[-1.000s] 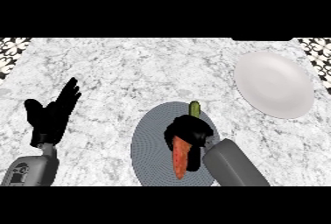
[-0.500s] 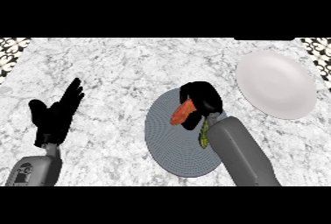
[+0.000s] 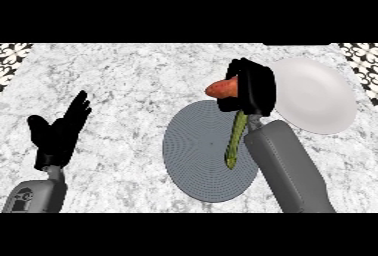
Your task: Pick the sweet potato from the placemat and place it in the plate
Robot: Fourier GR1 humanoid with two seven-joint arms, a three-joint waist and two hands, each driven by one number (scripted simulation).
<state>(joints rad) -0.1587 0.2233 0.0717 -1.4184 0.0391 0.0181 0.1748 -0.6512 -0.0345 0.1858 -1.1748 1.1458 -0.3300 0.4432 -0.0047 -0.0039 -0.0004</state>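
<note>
Nearest the lower edge, two forearms come in: the left grey forearm [image 3: 33, 195] at the left corner, and the right grey forearm [image 3: 288, 170] rising steeply on the right, its inner side covering the right rim of the round grey ribbed placemat [image 3: 193, 155]. Above the left forearm, the black left hand [image 3: 57, 131] rests open with its fingers straight and pointing away, well apart from the placemat. A broad strip of the white-and-grey marble table [image 3: 133, 75] lies bare between them and runs on to the far edge. A thin green stalk [image 3: 235, 140] runs from under the right hand back toward the near side over the placemat's right half, its tip ending inside the rim. Whether it lies on the mat or joins the held thing cannot be told. Farther on, the black right hand [image 3: 251, 90] is curled round the orange sweet potato [image 3: 220, 88], whose rounded end sticks out to the hand's left, just past the placemat's far rim. The hand's right side overlaps the left rim of the round white plate [image 3: 317, 100], so the sweet potato shows just beside the plate, not inside it. A black-and-white patterned border [image 3: 13, 54] shows at both far corners of the table.
</note>
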